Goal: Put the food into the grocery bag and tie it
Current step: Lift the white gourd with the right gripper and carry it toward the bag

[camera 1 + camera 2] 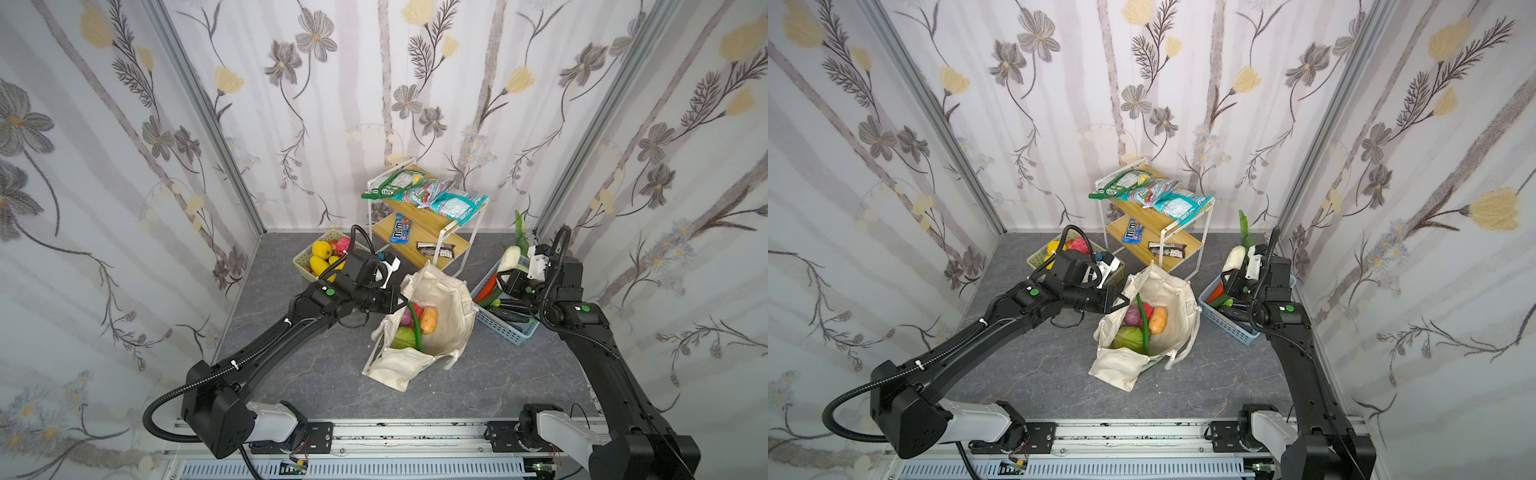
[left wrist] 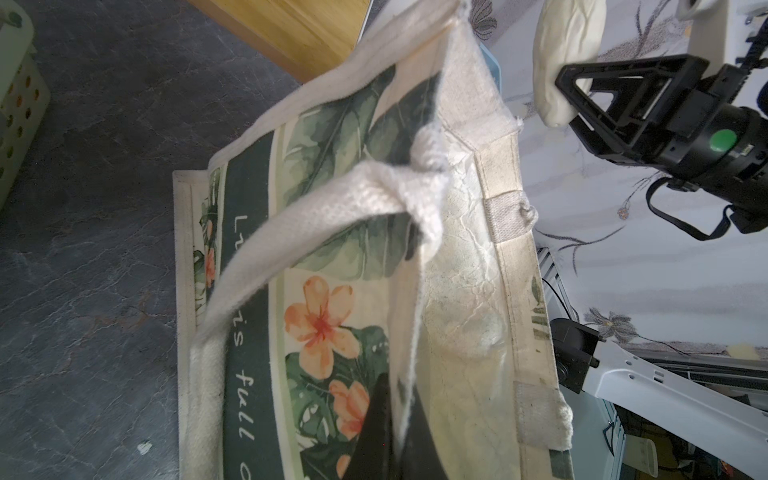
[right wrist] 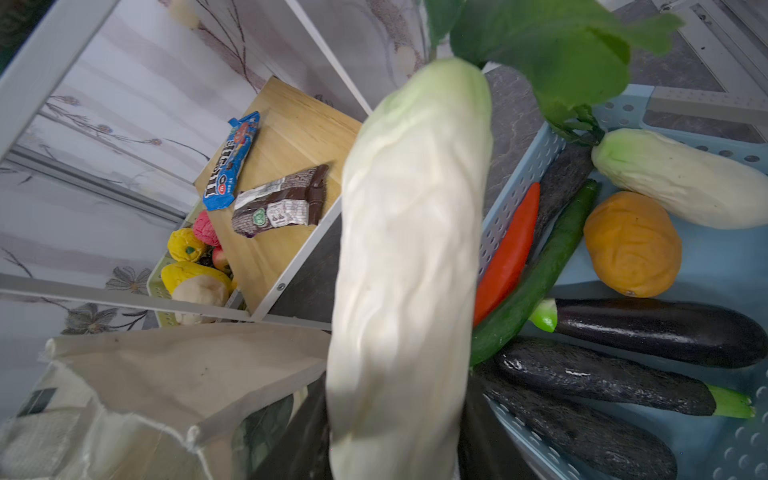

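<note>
- Still the packing step, I'd say: the right gripper [image 1: 505,273] is clamped on a white radish [image 1: 510,257], held above the blue basket [image 1: 503,329], just beside the bag [image 1: 454,316].
- The left gripper [image 1: 401,300] pinches the bag's rim, keeping the mouth open; a cabbage [image 1: 403,337] lies inside.
- The next move calls for carrying the radish over the mouth, lowering it and letting go.

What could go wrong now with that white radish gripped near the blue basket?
The right gripper holds the long white radish near one end, so it may swing or slip in the jaws. Only the left gripper holds the grocery bag open, at one rim; the radish could snag the edge.
</note>
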You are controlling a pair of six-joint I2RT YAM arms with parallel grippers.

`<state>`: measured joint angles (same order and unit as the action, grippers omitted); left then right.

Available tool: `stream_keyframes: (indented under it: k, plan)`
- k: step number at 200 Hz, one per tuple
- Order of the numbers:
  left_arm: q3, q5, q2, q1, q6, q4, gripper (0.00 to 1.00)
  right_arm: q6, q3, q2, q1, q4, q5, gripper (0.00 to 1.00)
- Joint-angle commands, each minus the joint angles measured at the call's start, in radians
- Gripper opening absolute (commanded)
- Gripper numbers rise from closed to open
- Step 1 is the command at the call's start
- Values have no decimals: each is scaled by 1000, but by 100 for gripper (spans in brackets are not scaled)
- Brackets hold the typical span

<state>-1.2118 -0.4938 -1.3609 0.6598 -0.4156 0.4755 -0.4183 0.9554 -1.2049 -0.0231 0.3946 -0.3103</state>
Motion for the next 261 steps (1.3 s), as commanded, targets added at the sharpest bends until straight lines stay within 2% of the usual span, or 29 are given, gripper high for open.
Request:
stream_keyframes:
  k: [1,73,113,203,261]
  plan:
    - [-15,-5,-6,0,-1,-8,0,-25,2,46,-43,-1,-33,43]
    - [-38,15,-10,4,-4,23,0,-130,-72,248,-228,-31,-68,45]
    - [-54,30,-19,10,-1,45,0,-194,-141,306,-349,-89,-62,45]
    - [-71,54,-39,27,6,53,0,-219,-154,228,-620,-71,20,45]
    - [-94,45,-53,30,20,48,0,-225,-181,113,-686,-134,10,45]
